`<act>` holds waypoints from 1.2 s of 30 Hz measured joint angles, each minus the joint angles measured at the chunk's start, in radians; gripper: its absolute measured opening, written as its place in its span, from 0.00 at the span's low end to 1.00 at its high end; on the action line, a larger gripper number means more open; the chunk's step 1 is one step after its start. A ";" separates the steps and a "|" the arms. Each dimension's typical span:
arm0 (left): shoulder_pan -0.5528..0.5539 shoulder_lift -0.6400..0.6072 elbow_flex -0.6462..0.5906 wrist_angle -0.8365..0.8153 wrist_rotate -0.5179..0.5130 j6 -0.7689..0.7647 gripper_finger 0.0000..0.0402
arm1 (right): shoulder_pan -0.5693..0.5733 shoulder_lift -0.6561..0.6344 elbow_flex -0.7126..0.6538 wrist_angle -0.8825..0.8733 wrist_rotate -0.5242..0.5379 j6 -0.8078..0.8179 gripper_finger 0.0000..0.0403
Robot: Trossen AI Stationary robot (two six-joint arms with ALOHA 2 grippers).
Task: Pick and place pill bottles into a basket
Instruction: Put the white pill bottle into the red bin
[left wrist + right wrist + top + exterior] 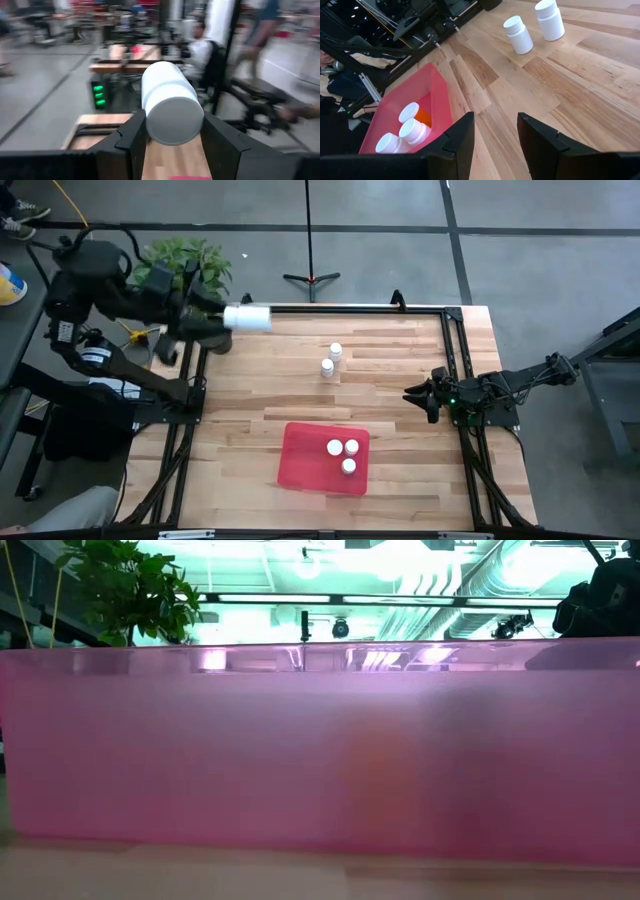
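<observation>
My left gripper (226, 319) is high over the table's far left corner, shut on a white pill bottle (250, 318) that also shows in the left wrist view (172, 102). Two white bottles (335, 352) (327, 367) stand upright on their bases on the wood in the far middle; the right wrist view shows them too (518, 34) (550, 19). The red tray (300, 465) lies near the front edge with three white-capped bottles (345, 453) inside, at least one with an orange body (422, 117). My right gripper (415, 395) is open and empty at the table's right side (495, 132). My left gripper pinches the bottle's round side (150, 117) between its two fingers (131, 137). The fingers come level from the table's left and lie along the bottle. The bottle lies level, juts past the fingertips toward the table's right, and is lifted clear of the table.
A leafy plant (185, 260) stands just beyond the far left corner, behind my left arm. Black frame rails (455, 340) run along the table's sides and far edge. In the low view the tray's pink wall (320, 750) fills the picture. Bare wood (250, 400) lies between bottles and tray.
</observation>
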 joint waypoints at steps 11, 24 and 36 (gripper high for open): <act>-0.112 0.006 0.000 0.000 0.118 0.004 0.48 | 0.000 0.000 0.000 0.000 0.001 0.000 0.35; -0.236 0.196 0.000 -0.037 0.148 -0.049 0.48 | 0.000 0.000 0.000 0.000 0.003 0.005 0.35; -0.240 0.365 -0.001 -0.175 0.198 -0.162 0.48 | 0.000 0.000 0.000 0.000 0.000 0.008 0.35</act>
